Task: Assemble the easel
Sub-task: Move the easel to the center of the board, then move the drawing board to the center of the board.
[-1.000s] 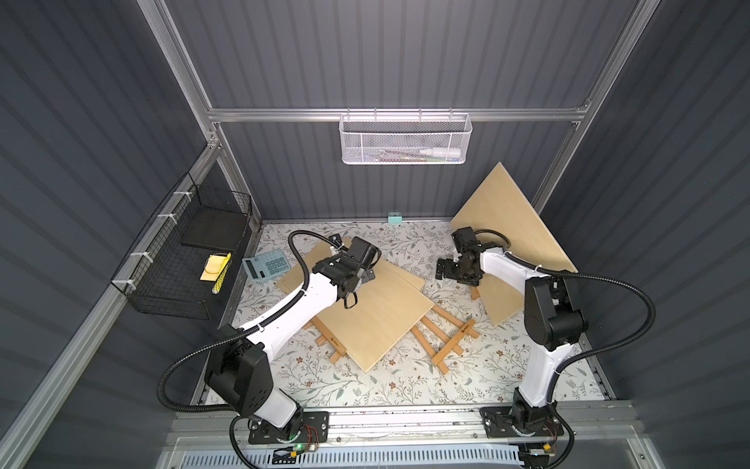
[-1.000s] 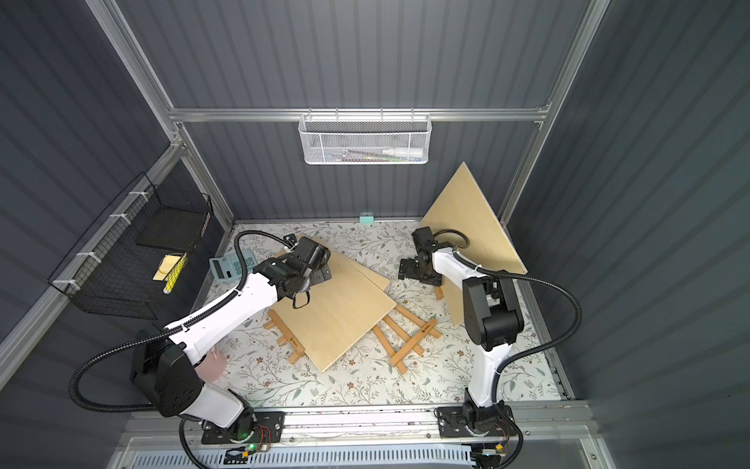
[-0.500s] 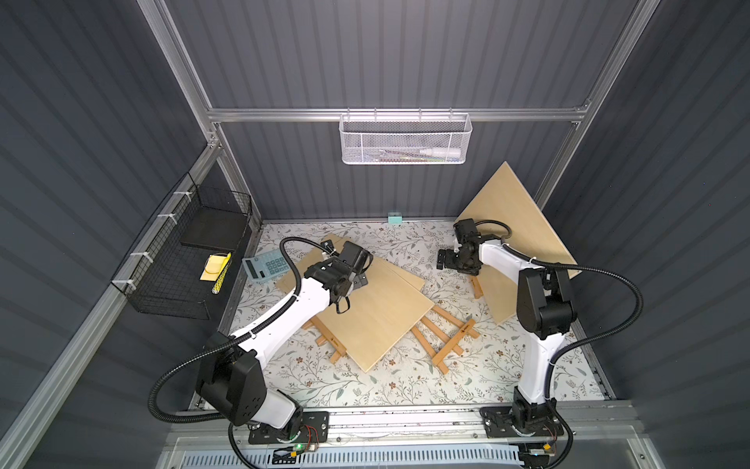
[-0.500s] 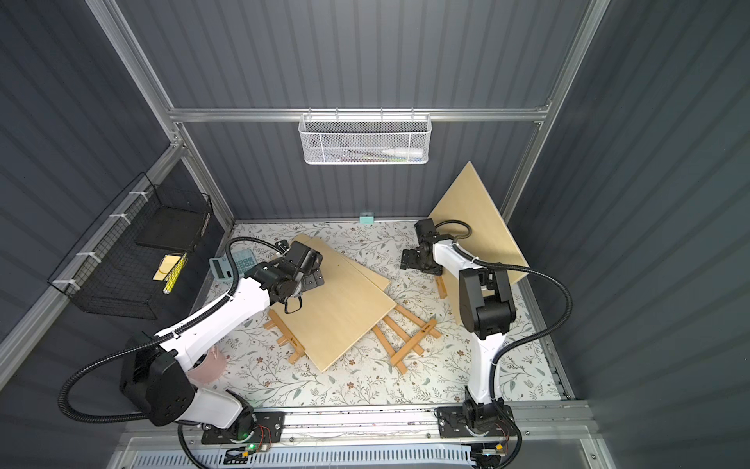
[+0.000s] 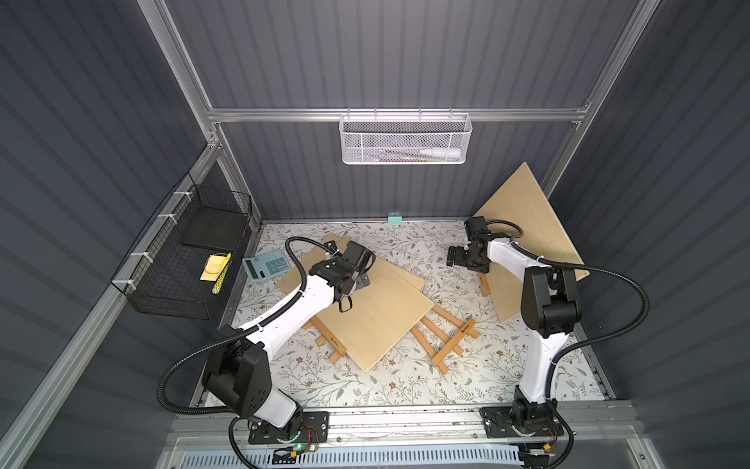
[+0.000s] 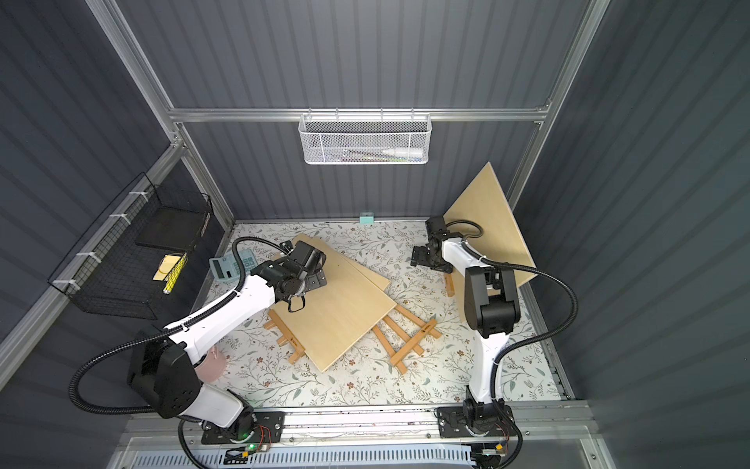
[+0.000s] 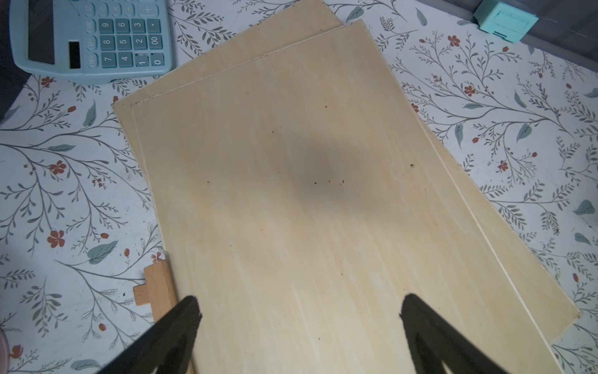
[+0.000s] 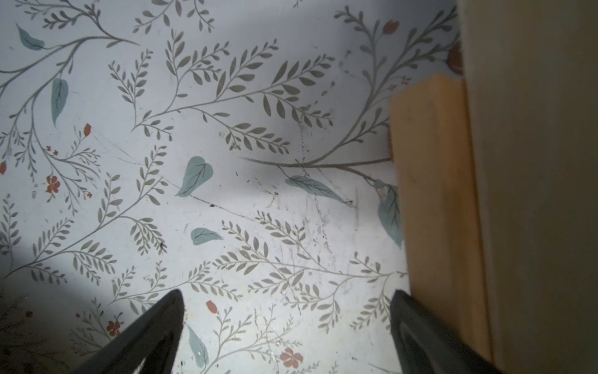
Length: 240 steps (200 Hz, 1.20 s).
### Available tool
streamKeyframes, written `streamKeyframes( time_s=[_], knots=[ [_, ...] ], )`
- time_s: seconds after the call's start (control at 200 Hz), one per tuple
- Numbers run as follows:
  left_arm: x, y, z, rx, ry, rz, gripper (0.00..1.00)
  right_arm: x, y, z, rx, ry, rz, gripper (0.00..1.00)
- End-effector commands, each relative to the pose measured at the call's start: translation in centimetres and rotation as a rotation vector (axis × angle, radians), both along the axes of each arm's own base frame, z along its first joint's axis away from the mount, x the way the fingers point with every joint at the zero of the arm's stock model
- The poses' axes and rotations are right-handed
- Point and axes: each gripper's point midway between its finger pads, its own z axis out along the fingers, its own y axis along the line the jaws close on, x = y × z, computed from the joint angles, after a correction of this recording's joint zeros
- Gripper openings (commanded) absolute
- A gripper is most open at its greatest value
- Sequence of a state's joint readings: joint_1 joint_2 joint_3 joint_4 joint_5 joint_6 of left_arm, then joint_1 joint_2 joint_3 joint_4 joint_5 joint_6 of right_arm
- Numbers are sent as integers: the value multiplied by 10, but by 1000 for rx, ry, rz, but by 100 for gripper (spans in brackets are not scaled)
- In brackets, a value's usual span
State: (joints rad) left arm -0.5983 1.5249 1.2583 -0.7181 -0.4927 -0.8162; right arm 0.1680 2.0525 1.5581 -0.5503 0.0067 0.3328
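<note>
The easel lies in flat wooden pieces on the floral table. One ladder-like frame [image 5: 446, 339] [image 6: 410, 339] sticks out from under a pale plywood board [image 5: 377, 312] [image 7: 307, 200]. A second frame [image 5: 328, 343] [image 7: 157, 286] shows at that board's near left edge. My left gripper [image 5: 359, 280] [image 7: 299, 311] hovers open over this board, nothing between its fingers. My right gripper [image 5: 454, 258] [image 8: 288, 307] is open over bare table, next to a wooden strip [image 8: 433, 194] [image 5: 485, 284] under a leaning board [image 5: 527, 227] [image 8: 534, 162].
A second plywood board [image 5: 320, 260] lies beneath the top one. A teal calculator [image 5: 266, 264] [image 7: 90, 35] sits at the back left, a small mint box [image 5: 394, 218] [image 7: 504, 21] by the back wall. A black wire basket [image 5: 182, 260] hangs left, a white mesh basket [image 5: 406, 140] behind.
The board leaning at the right has shifted toward the right wall. My right gripper has moved slightly toward the back. My left gripper has barely shifted over the flat board. Both stay open.
</note>
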Motion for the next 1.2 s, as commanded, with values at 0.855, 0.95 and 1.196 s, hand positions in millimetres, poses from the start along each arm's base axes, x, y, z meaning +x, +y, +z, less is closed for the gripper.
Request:
streamKeyframes(
  time_s=[0.855, 0.95, 1.196],
  knots=[
    [-24, 28, -46, -71, 200, 61, 99, -176, 139, 127, 484, -250, 461, 98],
    [-28, 31, -50, -59, 216, 62, 99, -185, 135, 105, 452, -220, 463, 97],
    [-15, -13, -44, -28, 182, -86, 99, -188, 92, 65, 193, -128, 309, 88]
  ],
)
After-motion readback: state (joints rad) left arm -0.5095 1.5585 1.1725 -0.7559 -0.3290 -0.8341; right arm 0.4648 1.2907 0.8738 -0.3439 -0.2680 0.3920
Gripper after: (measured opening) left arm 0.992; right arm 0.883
